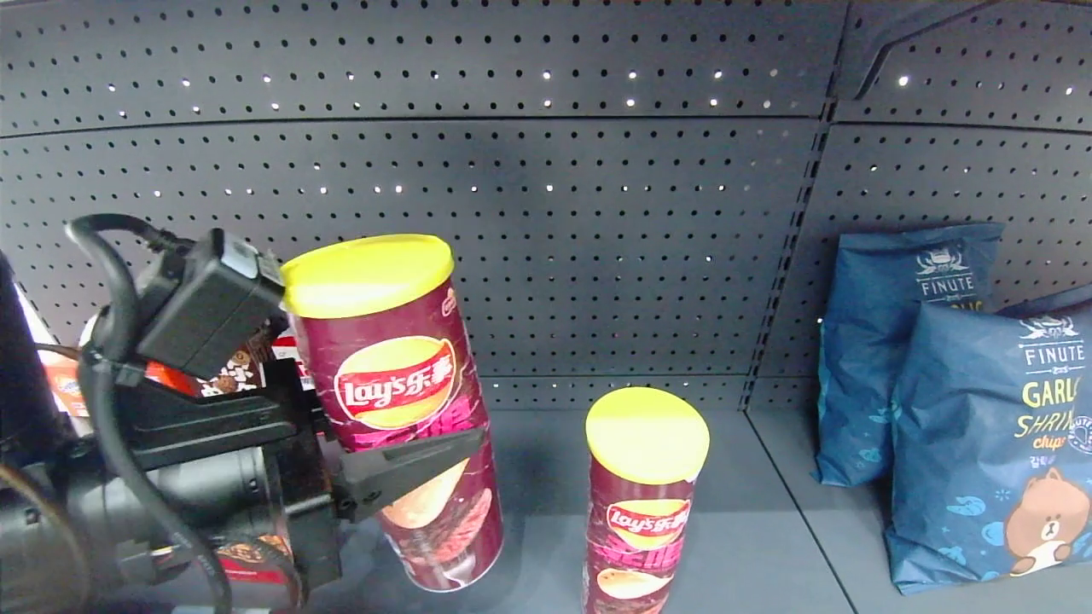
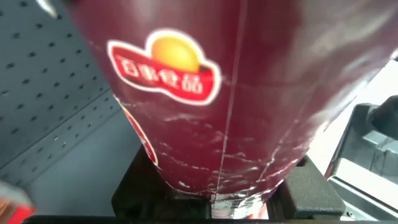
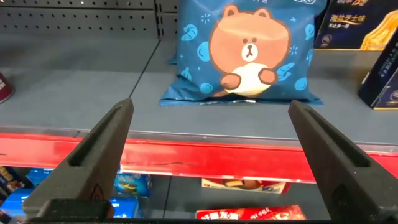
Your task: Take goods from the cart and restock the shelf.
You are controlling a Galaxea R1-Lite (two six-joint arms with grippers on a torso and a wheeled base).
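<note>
Two purple chip cans, yellow lids: the held can (image 1: 392, 401) is tilted, pinched mid-body by the left gripper (image 1: 409, 469), low over the shelf (image 1: 751, 546). The standing can (image 1: 644, 503) sits upright on it, just to the right. The right gripper (image 3: 211, 107) is spread wide before the shelf edge, facing a blue bear bag (image 3: 245, 53).

Left end effector (image 1: 452, 448): matte black, with flat finger (image 1: 409, 473) tapering toward tip and small round fasteners near its base. Boxy black camera housing (image 1: 209, 303) with rounded corners sits above wrist. Thick black cable (image 1: 107, 290) arcs out of housing and runs down past wrist. Wrist link (image 1: 51, 529): dark, cylindrical, slight sheen. Right end effector (image 3: 211, 109): two dark grey wedge-shaped fingers (image 3: 93, 168), plain matte faces, small hole low on one of them.
</note>
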